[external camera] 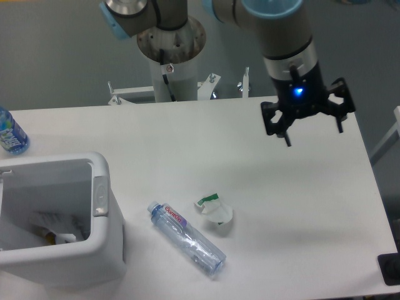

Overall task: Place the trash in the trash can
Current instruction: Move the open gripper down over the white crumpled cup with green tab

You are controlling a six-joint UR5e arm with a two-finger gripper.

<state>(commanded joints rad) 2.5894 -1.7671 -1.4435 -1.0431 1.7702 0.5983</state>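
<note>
Your white tabletop (300, 206) carries the trash can (100, 250), a crushed clear bottle (186, 239), a crumpled wrapper (215, 210) just beside it, and a blue-labelled bottle (10, 134).

The trash can (100, 250) is running off the left edge. Its contents are blurring together. The blue-labelled bottle (11, 134) is being cropped at the left.

Lots of room on the tabletop

The trash can (100, 250) fills the front left corner. The bottle (186, 238) and wrapper (215, 210) lie close together near the front edge.
</note>
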